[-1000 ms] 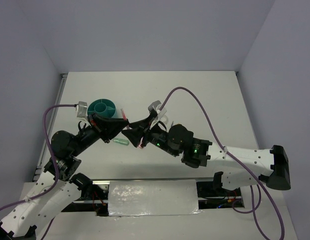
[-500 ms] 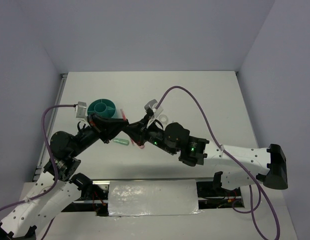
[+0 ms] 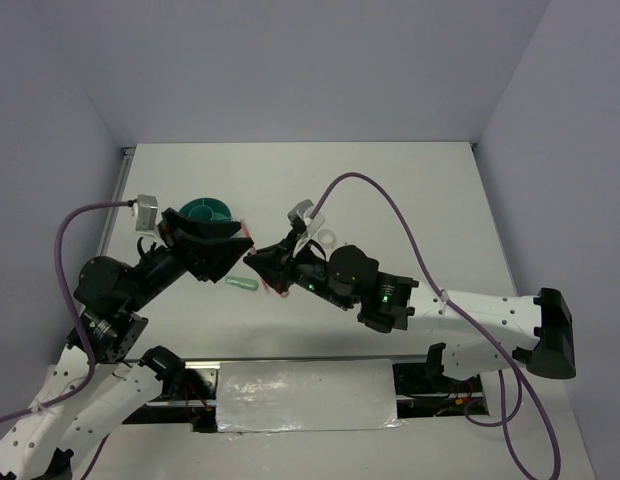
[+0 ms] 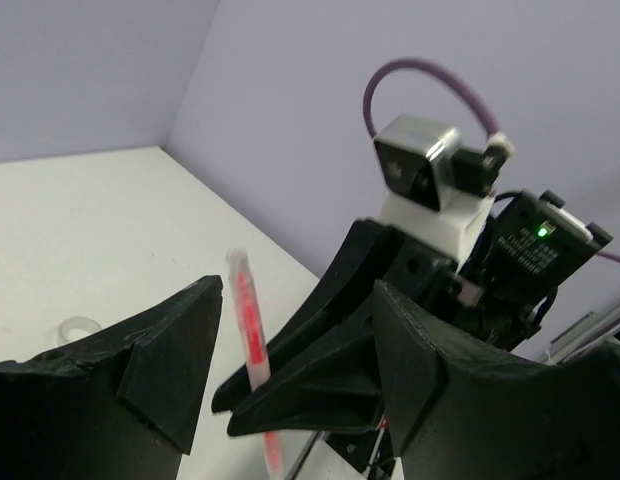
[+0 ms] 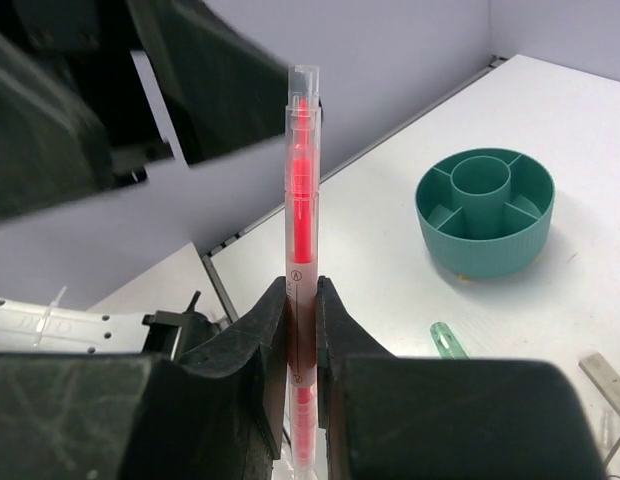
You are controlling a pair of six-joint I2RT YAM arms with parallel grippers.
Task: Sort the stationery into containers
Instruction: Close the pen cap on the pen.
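My right gripper (image 5: 302, 300) is shut on the red-pink pen (image 5: 302, 180), which stands upright between its fingers. In the top view the right gripper (image 3: 256, 262) holds the pen (image 3: 249, 232) above the table, just right of the teal organiser cup (image 3: 205, 208). My left gripper (image 3: 230, 250) is open, its fingers either side of the pen (image 4: 248, 330) without touching it. The cup (image 5: 490, 255) with its divided compartments stands on the table. A mint-green eraser (image 3: 242, 284) lies below the grippers, and a clear tape ring (image 3: 323, 238) lies to the right.
A tan block (image 5: 602, 380) lies on the table near the mint-green eraser (image 5: 448, 340). The tape ring (image 4: 78, 328) shows behind the left finger. Purple cables arch over both arms. The table's left edge is close to the cup.
The right gripper shut on the pen. The left gripper opened, let the pen go, and drew back up and to the left.
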